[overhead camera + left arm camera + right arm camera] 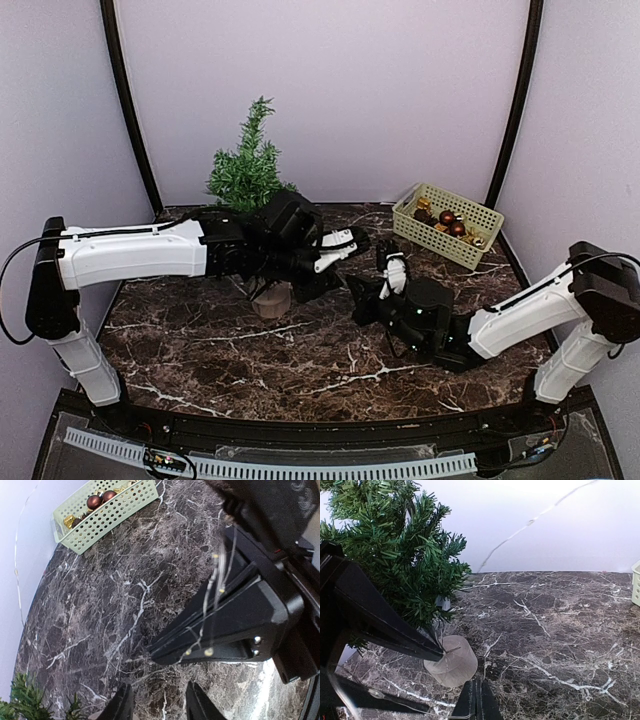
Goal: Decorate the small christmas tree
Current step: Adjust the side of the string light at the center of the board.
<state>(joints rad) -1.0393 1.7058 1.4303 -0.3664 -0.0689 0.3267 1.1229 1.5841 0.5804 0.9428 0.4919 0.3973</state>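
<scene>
The small christmas tree [248, 170] stands on its pale stump base [272, 300] on the marble tabletop [250, 360], left of centre and toward the far edge. Just right of it, the left claw [157, 690] is partly open with nothing between its fingers. A thin wire of tiny lights [220, 590] drapes over the right claw [476, 692], which is fully closed; whether it pinches the wire, I cannot tell. A green basket [432, 240] of ornaments [447, 218] sits in the far right corner.
</scene>
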